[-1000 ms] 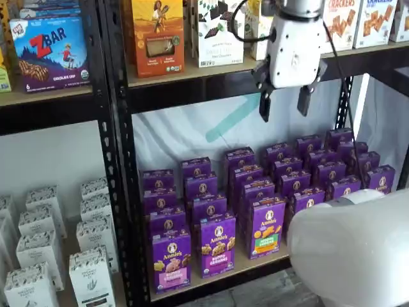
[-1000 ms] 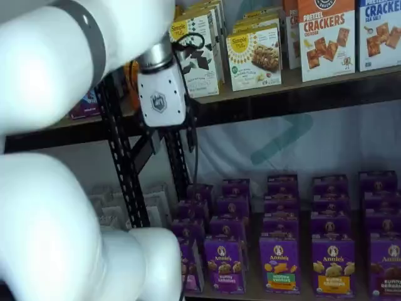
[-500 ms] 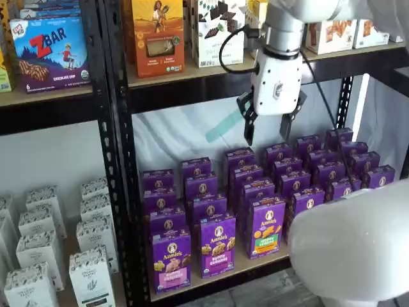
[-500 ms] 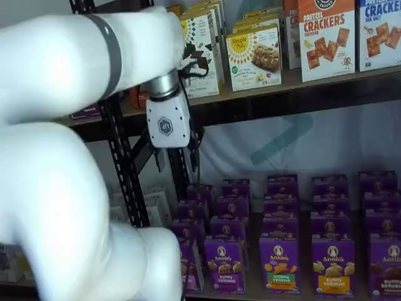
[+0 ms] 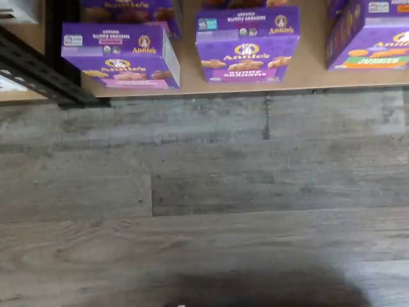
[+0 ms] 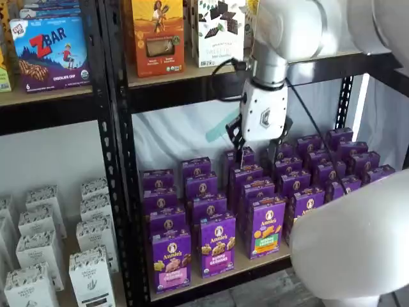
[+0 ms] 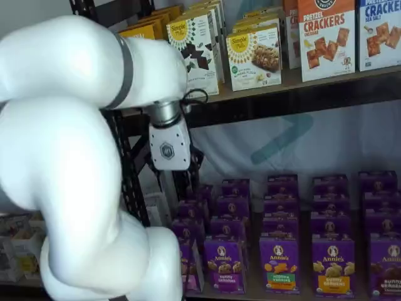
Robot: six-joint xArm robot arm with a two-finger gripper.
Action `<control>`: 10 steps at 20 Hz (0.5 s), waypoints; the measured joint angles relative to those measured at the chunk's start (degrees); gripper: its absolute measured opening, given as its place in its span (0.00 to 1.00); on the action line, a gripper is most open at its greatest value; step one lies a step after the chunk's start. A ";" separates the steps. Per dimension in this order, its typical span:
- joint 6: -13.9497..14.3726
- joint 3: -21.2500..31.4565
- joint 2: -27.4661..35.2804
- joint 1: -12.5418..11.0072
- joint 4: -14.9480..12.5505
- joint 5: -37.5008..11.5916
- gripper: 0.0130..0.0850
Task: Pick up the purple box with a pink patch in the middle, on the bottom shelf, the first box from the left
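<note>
The purple box (image 6: 170, 259) with a pink patch stands at the left front of the bottom shelf (image 6: 255, 263), heading a row of like boxes. The wrist view looks down on the purple box (image 5: 121, 61) at the edge of the bottom shelf (image 5: 307, 71). In a shelf view the purple box (image 7: 190, 266) is half hidden behind my arm. My gripper (image 6: 259, 152) hangs above the rear purple rows, right of and higher than that box, open with nothing between its black fingers (image 6: 238, 146). Its white body (image 7: 168, 148) shows beside the rack upright.
A tan-patch purple box (image 6: 217, 245) and a green-and-orange one (image 6: 267, 229) stand right of the target. A black upright (image 6: 118, 166) borders it on the left, with white boxes (image 6: 38, 256) beyond. The upper shelf (image 6: 192, 71) overhangs. My white arm (image 6: 351, 249) fills the lower right.
The gripper has come down and leftward from the upper shelf's level to just above the rear purple boxes. Its fingers have stayed apart.
</note>
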 joint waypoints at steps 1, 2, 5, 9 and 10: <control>0.21 0.73 0.49 0.27 0.00 -1.28 1.00; 0.47 1.51 1.01 0.59 -0.01 -2.64 1.00; 1.38 3.32 3.45 1.67 -0.03 -5.89 1.00; 1.96 5.47 8.02 3.00 0.92 -10.35 1.00; 1.90 6.29 8.72 3.26 1.29 -12.26 1.00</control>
